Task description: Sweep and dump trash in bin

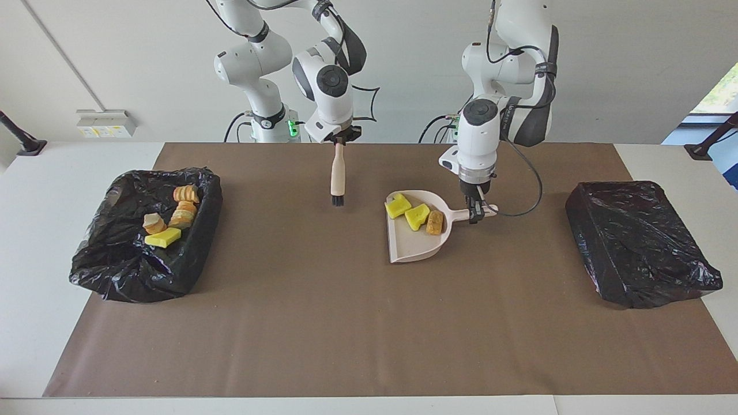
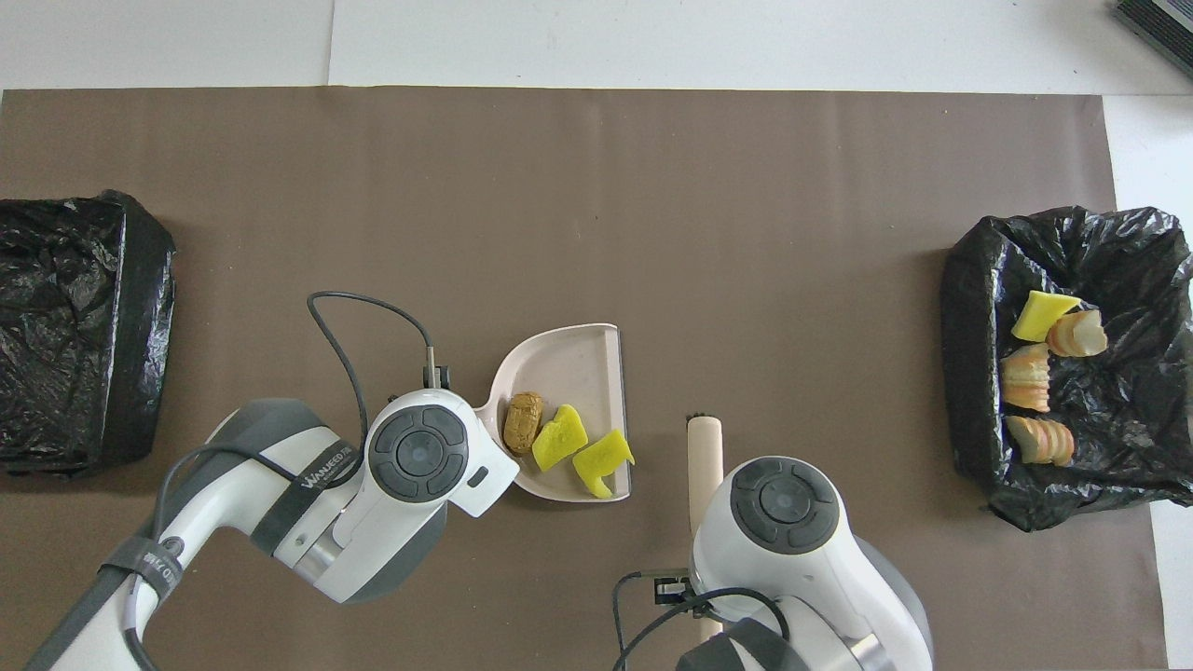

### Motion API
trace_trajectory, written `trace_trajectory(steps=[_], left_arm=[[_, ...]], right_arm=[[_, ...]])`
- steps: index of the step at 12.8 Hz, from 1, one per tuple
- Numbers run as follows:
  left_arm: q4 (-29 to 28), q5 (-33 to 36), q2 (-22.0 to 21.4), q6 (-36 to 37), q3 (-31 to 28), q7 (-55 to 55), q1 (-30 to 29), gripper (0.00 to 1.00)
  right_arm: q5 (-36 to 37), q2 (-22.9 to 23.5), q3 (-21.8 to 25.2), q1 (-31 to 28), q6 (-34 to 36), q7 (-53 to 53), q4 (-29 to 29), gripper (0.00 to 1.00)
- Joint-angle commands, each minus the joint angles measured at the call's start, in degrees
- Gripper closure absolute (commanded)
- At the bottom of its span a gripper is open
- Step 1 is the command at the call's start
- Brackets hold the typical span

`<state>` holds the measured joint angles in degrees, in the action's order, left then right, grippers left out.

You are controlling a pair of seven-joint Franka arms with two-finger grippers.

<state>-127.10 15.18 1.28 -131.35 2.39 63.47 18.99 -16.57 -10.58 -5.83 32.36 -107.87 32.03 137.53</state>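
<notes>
1. The left gripper (image 1: 475,214) has its fingers clamped on the handle of the dustpan (image 1: 416,245), which sits mid-tabletop.
2. The trash in the pan is two yellow sponge bits (image 1: 407,211) and a brown lump (image 1: 435,222), spread from the handle end to the open lip.
3. The right gripper (image 1: 339,138) has its fingers together on the brush (image 1: 337,177), which hangs bristles-down over the brown mat (image 1: 323,323) beside the pan; this arm waits.
4. Judged step: carry the load to a bin. Keep the open lip level or slightly raised, so nothing slides out.
5. The bin (image 1: 640,245) toward the left arm's end looks closest; tip only once the lip is over it.
6. The bin (image 1: 115,259) at the right arm's end already holds scraps.
</notes>
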Motion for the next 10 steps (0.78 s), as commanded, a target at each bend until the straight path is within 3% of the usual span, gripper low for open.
trace_trajectory(steps=[1, 5, 7, 8, 9, 10], left_arm=[[0.5, 0.6, -3.0, -0.1, 0.4, 9.4, -6.4, 1.00], [2.3, -0.2, -6.2, 1.7, 0.1, 27.3, -18.6, 1.00], [7.5, -0.3, -6.0, 6.4, 0.1, 31.3, -25.3, 1.00], [9.7, -0.7, -5.8, 8.3, 0.0, 32.7, -28.2, 1.00], [11.0, -1.9, -5.6, 8.6, 0.0, 33.6, -32.0, 1.00], [12.3, -3.7, -5.2, 8.6, 0.0, 35.1, -35.9, 1.00]], right_arm=[[-2.2, 1.0, -0.3, 1.9, -4.9, 1.4, 1.5, 1.00], [-2.2, 4.6, -0.3, 2.5, -7.6, 0.4, 1.7, 1.00], [-2.2, 5.7, -0.2, 3.1, -8.6, 0.3, 1.5, 0.99], [-2.2, 5.8, -0.2, 3.0, -8.7, 0.1, 1.5, 0.86], [-2.2, 6.1, -0.2, 2.9, -8.8, 0.0, 1.4, 0.62], [-2.1, 6.3, -0.2, 2.9, -8.8, 0.1, 0.8, 0.10]])
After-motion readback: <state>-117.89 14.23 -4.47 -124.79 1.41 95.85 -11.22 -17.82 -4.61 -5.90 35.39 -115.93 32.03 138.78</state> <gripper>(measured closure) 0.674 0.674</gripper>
